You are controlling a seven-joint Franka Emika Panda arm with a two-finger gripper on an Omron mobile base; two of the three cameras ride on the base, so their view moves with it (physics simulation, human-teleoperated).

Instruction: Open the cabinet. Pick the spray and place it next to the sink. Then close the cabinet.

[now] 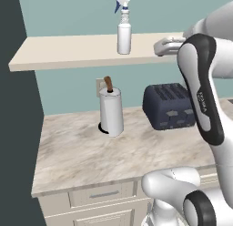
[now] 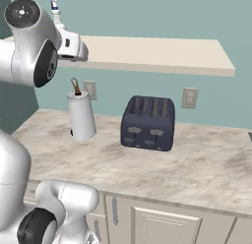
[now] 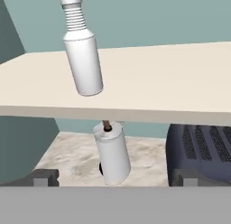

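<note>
The spray (image 1: pixel 124 31) stands upright on the cabinet's pale open shelf (image 1: pixel 68 54), white with a blue trigger. In the right base view the spray (image 2: pixel 57 14) peeks out from behind my arm, above the shelf (image 2: pixel 157 53). My gripper (image 1: pixel 159 47) hovers at shelf height, to the right of the bottle and apart from it. In the hand view the spray (image 3: pixel 83 60) stands ahead on the shelf (image 3: pixel 171 83), up and to the left; my gripper (image 3: pixel 116 178) is open with nothing between its fingertips. The sink is out of view.
Under the shelf, a white paper-towel roll (image 1: pixel 111 112) and a dark blue toaster (image 1: pixel 169 106) stand on the marble counter (image 1: pixel 91 156). A tall dark panel (image 1: pixel 18 129) closes the left side. Drawers and doors run below the counter edge.
</note>
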